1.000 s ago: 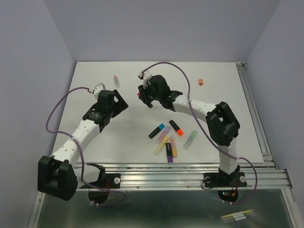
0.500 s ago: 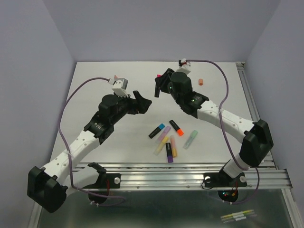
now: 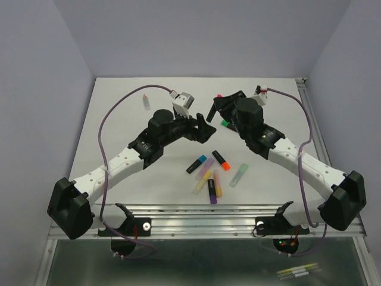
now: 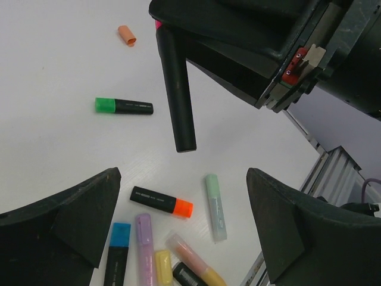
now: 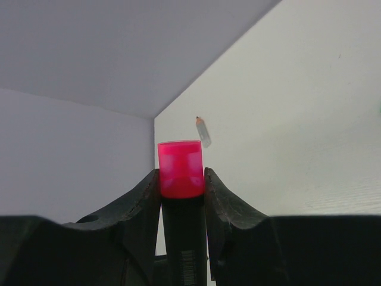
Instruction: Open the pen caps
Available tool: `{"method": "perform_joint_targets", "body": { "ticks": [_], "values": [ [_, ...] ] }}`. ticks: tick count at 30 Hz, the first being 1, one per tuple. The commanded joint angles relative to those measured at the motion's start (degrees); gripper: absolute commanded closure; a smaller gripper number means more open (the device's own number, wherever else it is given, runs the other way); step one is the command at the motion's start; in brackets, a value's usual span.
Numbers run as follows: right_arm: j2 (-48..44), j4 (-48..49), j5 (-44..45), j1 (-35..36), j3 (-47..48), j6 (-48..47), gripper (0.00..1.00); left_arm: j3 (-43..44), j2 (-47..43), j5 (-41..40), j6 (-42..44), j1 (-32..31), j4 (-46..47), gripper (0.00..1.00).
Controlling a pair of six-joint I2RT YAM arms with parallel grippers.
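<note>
Wide-open left hand, right hand in a grip, left arm and right arm inward.

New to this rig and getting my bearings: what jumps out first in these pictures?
The right claw holds a black pen with a pink cap in the air above the table's middle, facing the open left claw. Toward the near edge lies a cluster of pens.
</note>
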Motion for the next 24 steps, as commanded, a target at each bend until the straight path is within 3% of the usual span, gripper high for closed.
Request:
{"method": "perform_joint_targets", "body": {
  "ticks": [1, 18, 24],
  "values": [
    [-4.21, 0.59, 3.14, 0.0, -2.15, 5.66, 0.99, 4.55, 1.9, 3.57, 3.13, -1.37, 4.84, 0.01],
    [-8.26, 1.2, 3.94, 0.0, -6.9, 14.37, 0.99, 8.77, 8.58, 5.15, 6.12, -4.18, 7.21, 0.01],
    [-8.26, 1.46, 2.97, 0.0, -6.46, 12.1, 0.99, 10.44, 9.29, 3.13, 7.09, -4.18, 7.48, 0.01]
  ]
}}
